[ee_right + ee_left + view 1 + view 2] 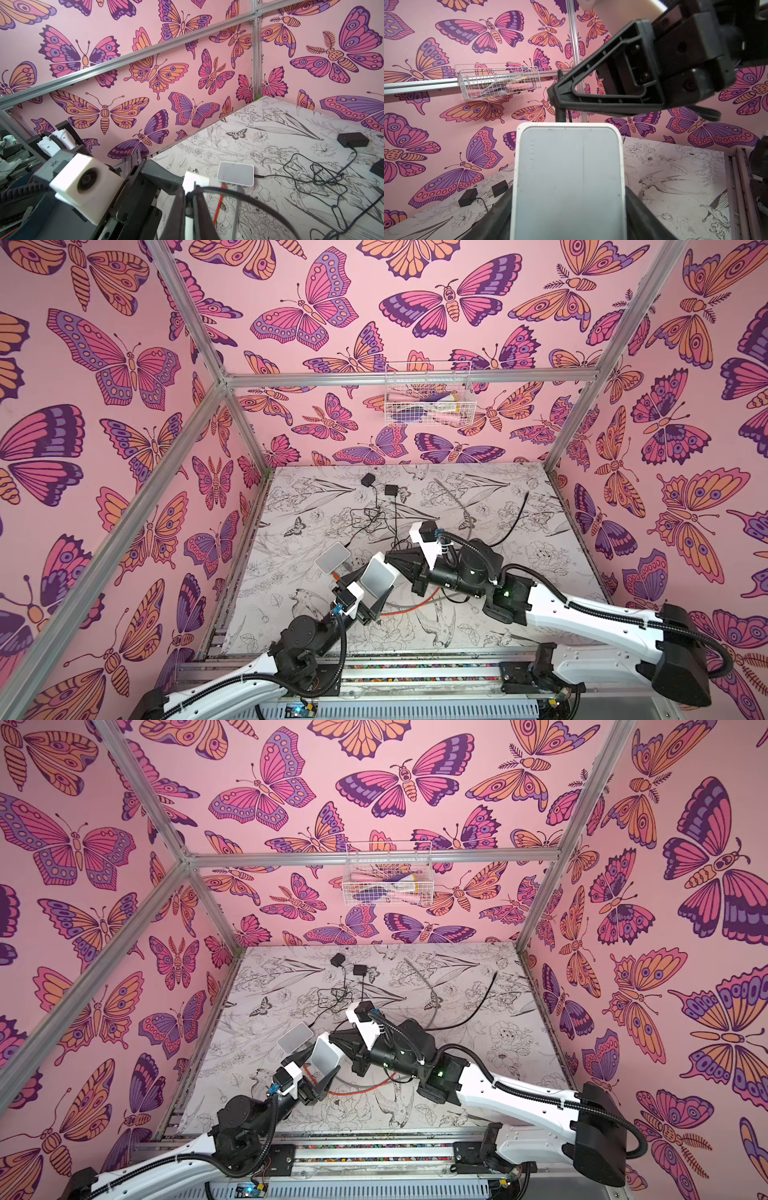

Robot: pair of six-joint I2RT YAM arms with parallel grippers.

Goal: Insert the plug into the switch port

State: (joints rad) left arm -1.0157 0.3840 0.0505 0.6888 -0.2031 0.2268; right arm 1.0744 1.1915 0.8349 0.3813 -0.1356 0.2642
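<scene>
- Grey-faced switch point(569, 178) is held aloft, clamped between my left gripper's point(569, 218) wide-set jaws.
- My right gripper point(556, 94) is pinched closed on the black plug point(560, 113), right at the switch's far edge; the port is hidden from me.
- Risk: the plug misses the port and shoves the switch askew in my grip.
- Risk: the thin plug swivels between my pads, or its trailing cable point(209, 188) tugs it off line.
</scene>
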